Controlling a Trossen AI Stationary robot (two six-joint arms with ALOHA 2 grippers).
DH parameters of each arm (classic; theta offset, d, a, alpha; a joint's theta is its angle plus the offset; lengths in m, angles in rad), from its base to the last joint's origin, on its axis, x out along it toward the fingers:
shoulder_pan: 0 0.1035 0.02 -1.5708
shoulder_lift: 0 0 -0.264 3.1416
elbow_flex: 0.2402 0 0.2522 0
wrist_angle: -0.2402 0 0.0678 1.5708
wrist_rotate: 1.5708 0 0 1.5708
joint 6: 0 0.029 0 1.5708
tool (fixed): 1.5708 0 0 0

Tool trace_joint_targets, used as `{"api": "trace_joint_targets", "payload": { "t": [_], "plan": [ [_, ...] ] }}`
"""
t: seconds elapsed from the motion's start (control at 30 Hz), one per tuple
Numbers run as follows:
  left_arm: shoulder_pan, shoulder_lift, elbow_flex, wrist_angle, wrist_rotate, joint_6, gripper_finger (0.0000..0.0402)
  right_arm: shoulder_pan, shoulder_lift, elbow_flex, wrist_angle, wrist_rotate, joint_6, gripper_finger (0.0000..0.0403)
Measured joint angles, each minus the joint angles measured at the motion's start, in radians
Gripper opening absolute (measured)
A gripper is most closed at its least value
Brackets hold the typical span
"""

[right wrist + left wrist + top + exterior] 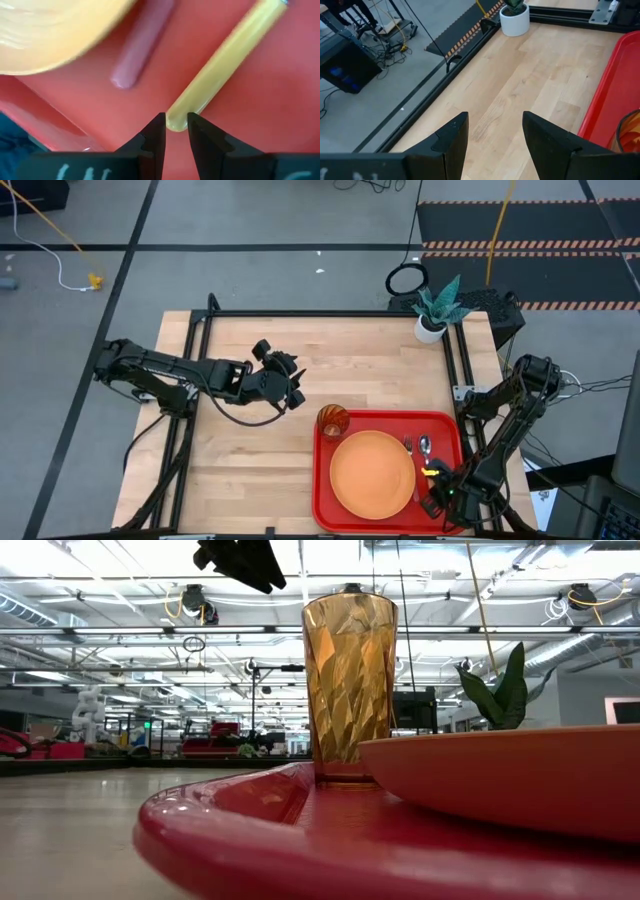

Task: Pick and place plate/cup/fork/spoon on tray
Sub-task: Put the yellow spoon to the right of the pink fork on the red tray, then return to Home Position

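Observation:
The red tray (325, 480) lies at the table's near right. On it rest the orange plate (372, 472), the amber cup (333, 421) upright at its far left corner, the fork (408, 448) and the spoon (425, 446), side by side to the right of the plate. My right gripper (437, 495) points down over the tray's near right part, part open over the spoon's yellow handle (225, 60); the fork's pinkish handle (142, 55) lies beside it. My left gripper (295, 390) hangs open above the table's middle, left of the cup, with nothing between its fingers (452, 142). My right gripper hovers part open over the free end of the spoon's handle (176, 120). The fingers come steeply from above. The spoon stretches away from them toward the table's far edge, its bowl (425, 445) over the tray floor beside the fork's tines.
A white pot with a green plant (433, 320) stands at the table's far right corner. A black frame rail (330, 314) runs along the table's far edge. Bare wood (250, 470) lies left of the tray.

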Motion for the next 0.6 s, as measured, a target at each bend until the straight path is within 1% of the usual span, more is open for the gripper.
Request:
{"api": "trace_joint_targets", "payload": {
  "t": [0.13, 0.43, 0.6],
  "plan": [
    [0.000, 0.000, 0.000, 0.000, 0.000, 0.000, 0.0191, 0.000, -0.008, -0.001, 0.000, 0.005, -0.017, 0.0077],
    [0.000, 0.000, 0.000, 0.000, 0.000, -0.001, 0.0191, 0.000, -0.071, -0.002, -0.054, 0.008, -0.077, 0.0077],
    [0.000, 0.000, 0.000, 0.000, 0.000, -0.001, 0.0191, 0.000, -0.133, -0.002, -0.051, 0.114, -0.148, 0.0077]
  ]
}}
